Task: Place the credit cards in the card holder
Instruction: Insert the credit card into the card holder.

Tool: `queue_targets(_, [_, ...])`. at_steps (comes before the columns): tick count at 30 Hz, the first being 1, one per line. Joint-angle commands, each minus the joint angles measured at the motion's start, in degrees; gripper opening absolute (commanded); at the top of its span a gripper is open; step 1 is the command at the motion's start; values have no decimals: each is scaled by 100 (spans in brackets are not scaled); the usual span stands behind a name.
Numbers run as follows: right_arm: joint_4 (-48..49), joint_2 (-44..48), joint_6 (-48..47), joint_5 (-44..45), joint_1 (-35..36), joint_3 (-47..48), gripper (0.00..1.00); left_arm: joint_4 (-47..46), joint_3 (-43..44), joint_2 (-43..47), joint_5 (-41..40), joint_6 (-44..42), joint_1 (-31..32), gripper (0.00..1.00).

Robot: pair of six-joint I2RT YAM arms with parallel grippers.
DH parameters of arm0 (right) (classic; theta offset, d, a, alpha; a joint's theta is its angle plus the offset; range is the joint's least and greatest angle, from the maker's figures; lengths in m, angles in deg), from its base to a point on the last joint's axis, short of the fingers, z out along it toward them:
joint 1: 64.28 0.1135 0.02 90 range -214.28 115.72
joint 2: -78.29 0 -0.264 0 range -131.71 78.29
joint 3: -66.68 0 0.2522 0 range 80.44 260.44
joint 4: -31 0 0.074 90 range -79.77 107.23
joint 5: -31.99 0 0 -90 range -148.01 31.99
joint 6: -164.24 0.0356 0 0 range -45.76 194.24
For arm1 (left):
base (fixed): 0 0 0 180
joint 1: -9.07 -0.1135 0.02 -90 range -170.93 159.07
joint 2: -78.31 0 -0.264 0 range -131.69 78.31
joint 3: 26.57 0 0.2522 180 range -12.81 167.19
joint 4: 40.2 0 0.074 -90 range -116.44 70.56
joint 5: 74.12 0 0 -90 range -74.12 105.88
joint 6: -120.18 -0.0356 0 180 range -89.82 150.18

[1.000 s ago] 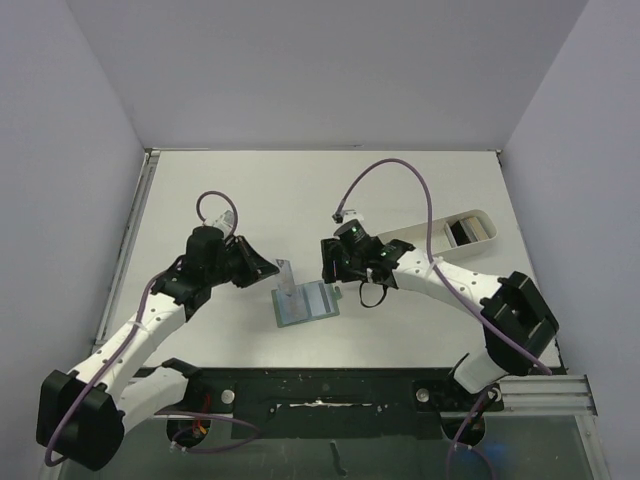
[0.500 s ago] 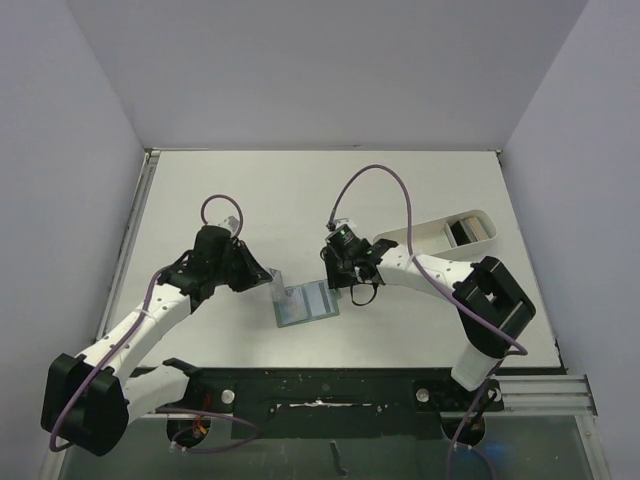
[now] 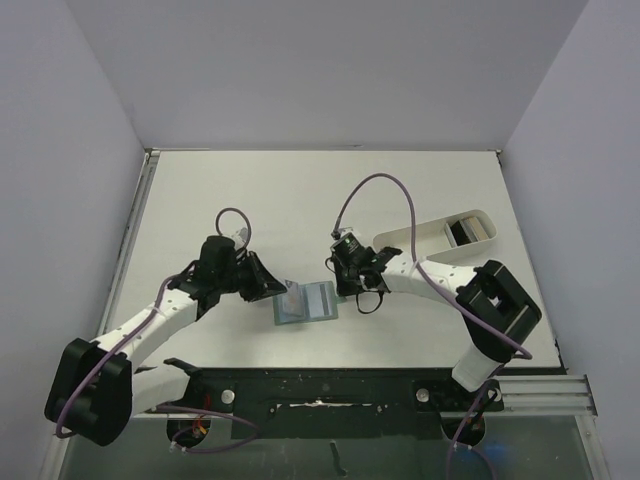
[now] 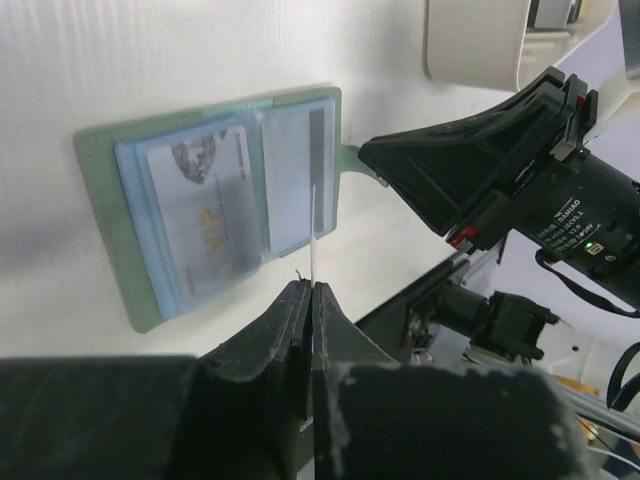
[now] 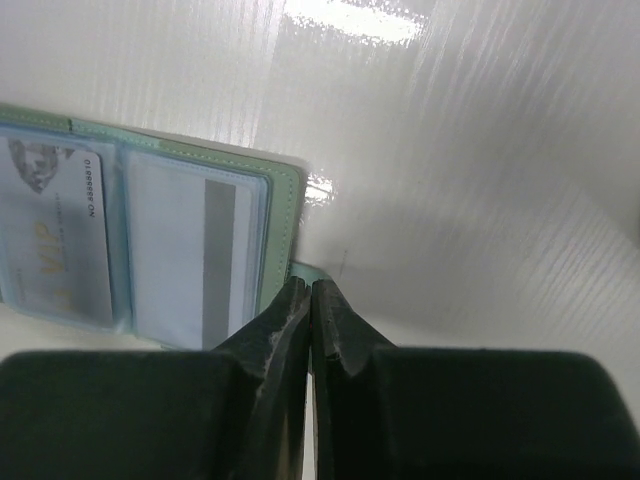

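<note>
The card holder (image 3: pixel 306 302) lies open on the table, grey-green outside and pale blue inside. One pocket holds a pale card with "VIP" print (image 5: pixel 55 240), the other a pale card with a grey stripe (image 5: pixel 192 255). My left gripper (image 4: pixel 312 288) is shut on a thin credit card (image 4: pixel 315 225), seen edge-on, its far end over the holder's (image 4: pixel 200 210) right pocket. My right gripper (image 5: pixel 312 285) is shut on the holder's small green tab (image 5: pixel 314 270) at its right edge. In the top view the left gripper (image 3: pixel 283 291) and right gripper (image 3: pixel 346 291) flank the holder.
A long white oval tray (image 3: pixel 420 238) lies at the right with more cards (image 3: pixel 470 230) at its far end. The right arm's body (image 4: pixel 480 170) stands close to the right of the holder in the left wrist view. Walls enclose the table on three sides.
My right gripper moved to the holder's right edge and closed on its tab. My left arm carried the card down and right toward the holder.
</note>
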Motion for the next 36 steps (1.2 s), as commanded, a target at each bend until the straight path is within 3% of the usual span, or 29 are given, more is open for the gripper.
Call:
queue_targets(1, [182, 358, 174, -86, 138, -99, 3, -1241, -182, -42, 793, 494, 51, 0])
queue_targets(24, [448, 541, 149, -12, 209, -476, 4, -1422, -20, -1494, 1237, -467, -63, 0])
queue_targets(36, [459, 515, 151, -21, 207, -503, 4, -2199, -276, -1823, 1586, -239, -228, 0])
